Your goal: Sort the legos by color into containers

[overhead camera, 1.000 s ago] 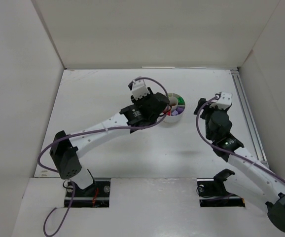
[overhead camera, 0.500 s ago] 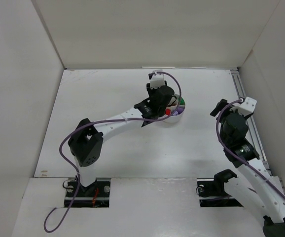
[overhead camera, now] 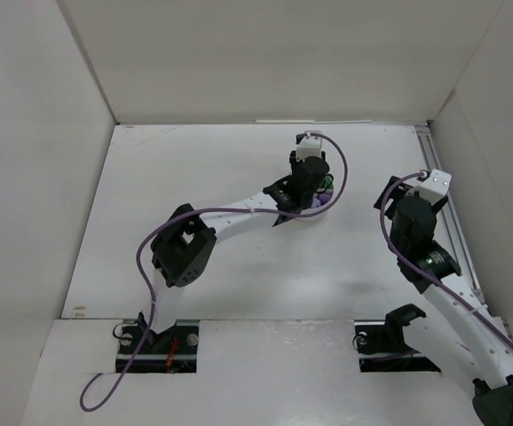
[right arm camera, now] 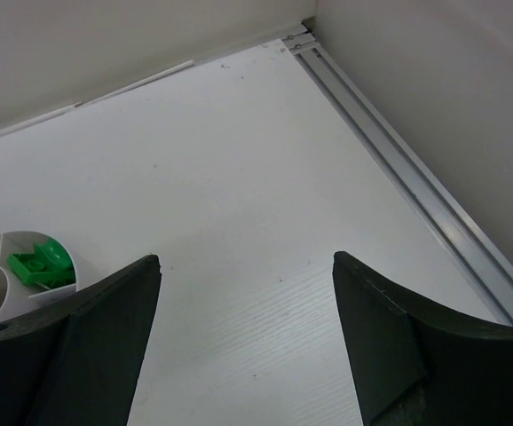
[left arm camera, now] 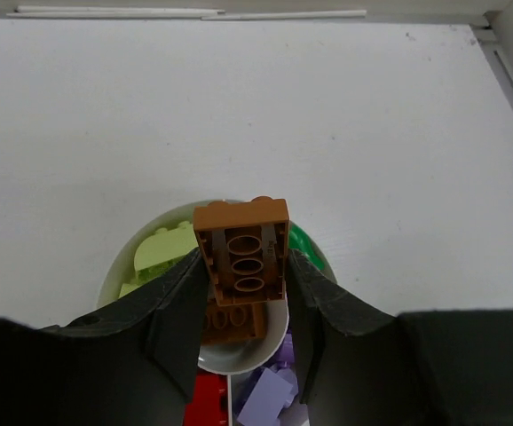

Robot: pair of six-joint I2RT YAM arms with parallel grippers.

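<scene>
Over the white dish hangs the left gripper, jaws clamped on an orange-brown lego, right above the dish's central well, where another brown brick lies. Yellow-green pieces sit left of the well, red and purple on its near side. That's the drop step, I'd say: lower a touch, then let go so it lands in the well, not a wedge. Well right of the dish, the right gripper hovers, fingers apart, holding nothing.
</scene>
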